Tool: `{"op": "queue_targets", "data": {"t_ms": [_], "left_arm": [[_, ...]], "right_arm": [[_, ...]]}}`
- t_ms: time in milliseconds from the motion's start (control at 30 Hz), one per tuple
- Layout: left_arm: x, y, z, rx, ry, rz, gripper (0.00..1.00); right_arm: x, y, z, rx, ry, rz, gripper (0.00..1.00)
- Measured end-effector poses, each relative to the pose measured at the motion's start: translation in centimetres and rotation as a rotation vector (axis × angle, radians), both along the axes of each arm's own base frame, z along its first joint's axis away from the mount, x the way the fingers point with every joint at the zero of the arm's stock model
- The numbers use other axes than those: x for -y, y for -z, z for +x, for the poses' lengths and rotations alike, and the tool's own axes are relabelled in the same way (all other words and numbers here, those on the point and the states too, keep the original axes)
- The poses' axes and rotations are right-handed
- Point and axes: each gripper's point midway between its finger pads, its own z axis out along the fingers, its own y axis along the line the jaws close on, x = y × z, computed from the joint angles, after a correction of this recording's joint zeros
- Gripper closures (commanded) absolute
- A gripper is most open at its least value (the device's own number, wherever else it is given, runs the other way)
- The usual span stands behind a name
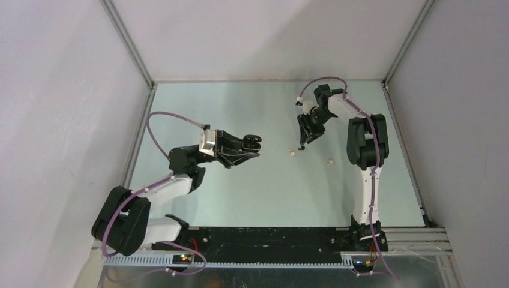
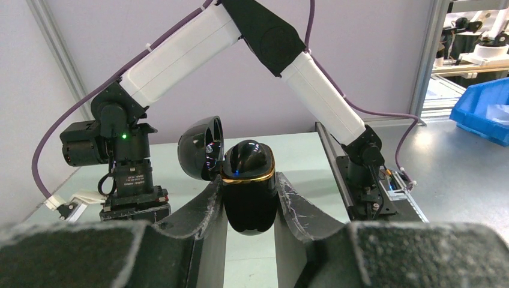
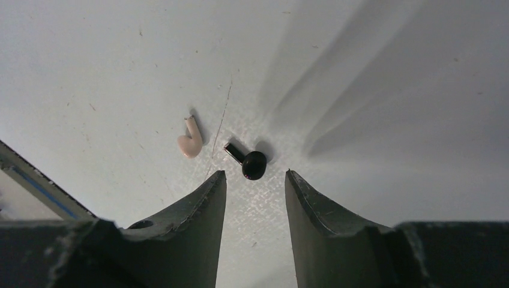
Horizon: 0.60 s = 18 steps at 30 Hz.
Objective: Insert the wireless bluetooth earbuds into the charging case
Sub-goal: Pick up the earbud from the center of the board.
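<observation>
Fingers [image 2: 204, 210] of my left gripper [image 2: 249, 187] are closed tight on the charging case [image 2: 249, 207], one pad on each side of its glossy black body. The case stands upright between them, with a gold band round its rim. Its lid [image 2: 201, 147] is hinged open and tipped back to the left in the wrist view, showing two moulded hollows on its inner face. Whether any earbud sits inside the case I cannot tell: the opening shows only a dark glossy dome. From overhead, the case is held above the left-centre of the table [image 1: 240, 192], well apart from the loose earbuds. My right gripper [image 3: 255, 179] points down at the table with its jaws partly apart and has hold of nothing; both fingertips are clear of any object. One black earbud [image 3: 252, 164] lies on the surface just beyond the gap between those fingertips. Its rounded head is toward me and its short stem points away to the upper left; it touches neither finger. One off-white earbud [image 3: 189, 143] lies near it on the left in the wrist view, not touching it, with its stem uppermost in the picture. The overhead view shows a second off-white earbud [image 1: 329, 161] on the table nearer the right arm [image 1: 366, 144], apart from the other two.
</observation>
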Motion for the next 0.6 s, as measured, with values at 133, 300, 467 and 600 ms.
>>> {"op": "queue_targets", "data": {"t_ms": [133, 300, 467, 600], "left_arm": [[0.0, 0.1, 0.0, -0.002, 0.001, 0.001, 1.0], [0.1, 0.2, 0.0, -0.004, 0.004, 0.004, 1.0], [0.1, 0.2, -0.1, -0.003, 0.007, 0.005, 1.0], [0.1, 0.2, -0.1, -0.002, 0.007, 0.005, 1.0]], "right_arm": [[-0.2, 0.5, -0.6, -0.049, 0.009, 0.012, 0.58], [-0.2, 1.3, -1.1, -0.103, 0.034, 0.012, 0.61], [-0.1, 1.4, -1.1, -0.108, 0.049, 0.01, 0.64], [-0.1, 1.4, -1.1, -0.113, 0.059, 0.007, 0.65]]}}
